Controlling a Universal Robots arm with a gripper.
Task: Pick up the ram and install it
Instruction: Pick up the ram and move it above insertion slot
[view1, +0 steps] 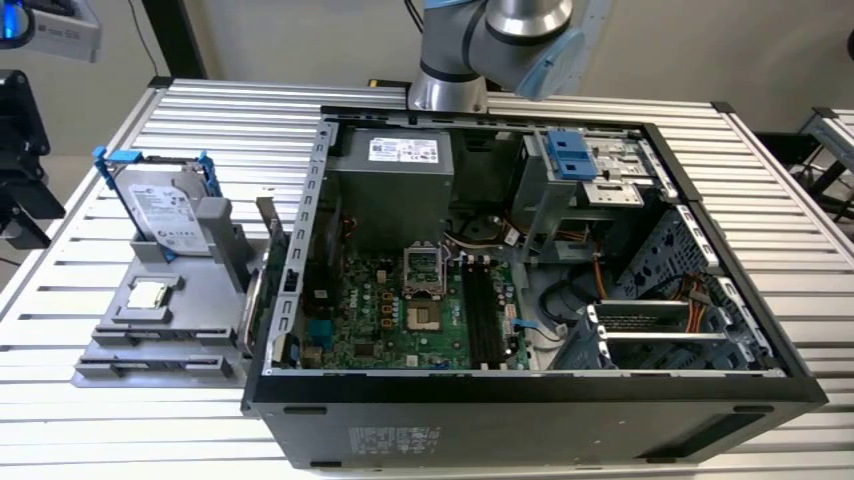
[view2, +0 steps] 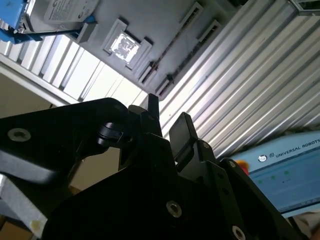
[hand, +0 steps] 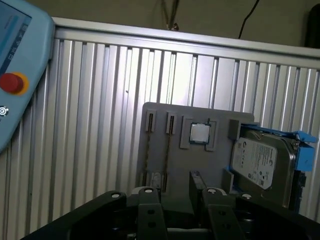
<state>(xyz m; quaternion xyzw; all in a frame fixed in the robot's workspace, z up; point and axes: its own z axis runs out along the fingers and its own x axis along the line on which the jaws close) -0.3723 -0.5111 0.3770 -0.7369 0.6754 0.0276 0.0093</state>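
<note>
Exterior view: the ram (view1: 267, 262) appears to be in the long narrow holders at the grey fixture's front end, near the CPU chip. The CPU chip (view1: 147, 294) lies flat in the fixture's middle. The hard drive (view1: 167, 210) in its blue bracket stands at the fixture's end away from the ram slots. Fixture and case sit on the ribbed metal surface (view1: 107, 420). The gripper is at the left edge of the view, above and beside the fixture.

In both wrist views the gripper (view2: 167, 117) (hand: 175, 195) looks toward the fixture from a distance, with the jaws released, a gap between them and nothing held. From there the ram slots read only as thin lines, and I cannot tell which slot carries the board.

My judgement is that the main risk is alignment. The ram offers only a narrow edge, so jaws coming in slightly rotated or off-centre could tip it in its slot or nip a corner. The grip would then let it swing. Another card stands just beside the case wall, so a finger on that side could strike it. A skewed hold would carry over to the black memory slots (view1: 481, 310) beside the CPU socket, where a tilted board would jam rather than seat.
</note>
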